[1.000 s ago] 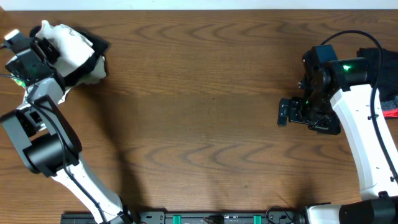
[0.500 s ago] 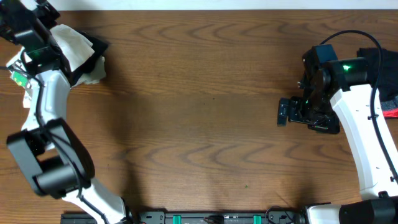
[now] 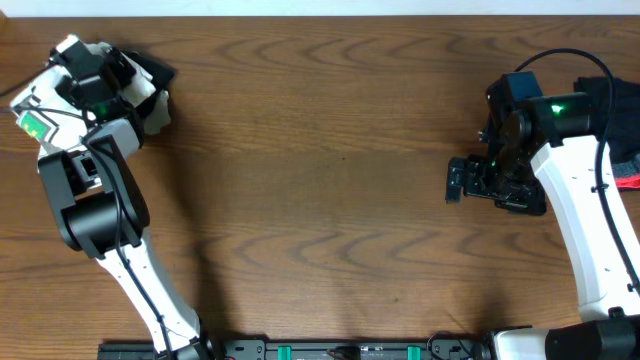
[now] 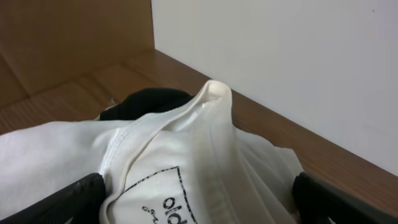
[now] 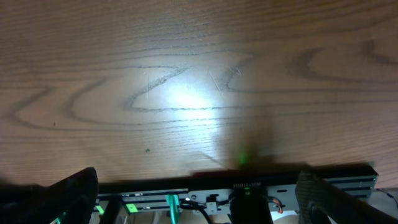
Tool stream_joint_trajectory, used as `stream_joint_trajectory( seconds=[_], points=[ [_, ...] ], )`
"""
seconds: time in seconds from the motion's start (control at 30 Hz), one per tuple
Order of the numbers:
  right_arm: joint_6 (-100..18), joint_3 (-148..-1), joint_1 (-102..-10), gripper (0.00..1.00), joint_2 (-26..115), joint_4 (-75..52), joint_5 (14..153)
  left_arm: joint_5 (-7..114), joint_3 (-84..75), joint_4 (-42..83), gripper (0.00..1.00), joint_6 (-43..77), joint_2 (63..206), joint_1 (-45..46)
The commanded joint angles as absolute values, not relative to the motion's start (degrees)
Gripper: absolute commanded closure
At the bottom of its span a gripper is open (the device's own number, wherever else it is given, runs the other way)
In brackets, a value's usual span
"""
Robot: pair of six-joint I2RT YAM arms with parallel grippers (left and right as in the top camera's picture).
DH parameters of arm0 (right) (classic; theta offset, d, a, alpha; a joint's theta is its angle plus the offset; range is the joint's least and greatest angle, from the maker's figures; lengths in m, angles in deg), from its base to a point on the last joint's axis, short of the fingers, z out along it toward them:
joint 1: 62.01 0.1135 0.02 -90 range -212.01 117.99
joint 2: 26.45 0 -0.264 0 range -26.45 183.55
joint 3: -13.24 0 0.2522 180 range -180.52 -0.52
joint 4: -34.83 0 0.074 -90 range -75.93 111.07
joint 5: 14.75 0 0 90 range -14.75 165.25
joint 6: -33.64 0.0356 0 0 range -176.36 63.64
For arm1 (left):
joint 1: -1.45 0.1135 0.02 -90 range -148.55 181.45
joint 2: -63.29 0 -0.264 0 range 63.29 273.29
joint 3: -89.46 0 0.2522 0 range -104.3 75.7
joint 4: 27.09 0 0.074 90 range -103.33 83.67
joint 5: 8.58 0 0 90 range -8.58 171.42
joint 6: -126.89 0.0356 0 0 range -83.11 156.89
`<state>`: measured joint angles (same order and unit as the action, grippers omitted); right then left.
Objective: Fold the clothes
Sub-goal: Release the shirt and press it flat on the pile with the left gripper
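Since the coming grasp turns on reach, position is entered first: white T-shirt (image 4: 205, 155), crumpled, at the far-left corner of the table (image 3: 320, 150), lying directly ahead of and between the fingers of the left gripper (image 4: 199, 200); jaws spread wide, nothing pinched; right gripper (image 3: 455, 183) well apart across the table, likewise spread and empty, over bare wood; left arm judged much the nearer.

Axis: none clear while the cloth is bunched; one raised ridge runs from the left jaws away toward the wall.

Condition: white cotton; ribbed collar seam showing; black printed border and lettering partly visible; small green mark (image 3: 35, 125) seen from overhead; heaped, not flat, folding not begun.

Adjacent: black garment (image 4: 146, 99) touching the heap on its far side, apparently partly beneath it; not part of this lot.
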<state>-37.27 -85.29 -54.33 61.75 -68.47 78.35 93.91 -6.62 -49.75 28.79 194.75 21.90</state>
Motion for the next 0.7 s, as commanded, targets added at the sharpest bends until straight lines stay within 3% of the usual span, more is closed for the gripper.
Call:
stream_joint_trajectory(
  seconds=[0.0,0.37,0.67],
  points=[
    [-36.63,-85.09,-54.07,0.01,61.18,-68.55,78.76,93.94,-5.75,-48.11,0.02,28.31,196.74,21.49],
    [-36.63,-85.09,-54.07,0.01,61.18,-68.09,78.76,93.98,-5.77,-53.60,0.02,28.73,182.09,20.61],
    [-36.65,-85.09,-54.07,0.01,61.18,-68.09,78.74,94.18,-5.77,-51.50,0.02,29.77,183.23,24.72]
  ],
)
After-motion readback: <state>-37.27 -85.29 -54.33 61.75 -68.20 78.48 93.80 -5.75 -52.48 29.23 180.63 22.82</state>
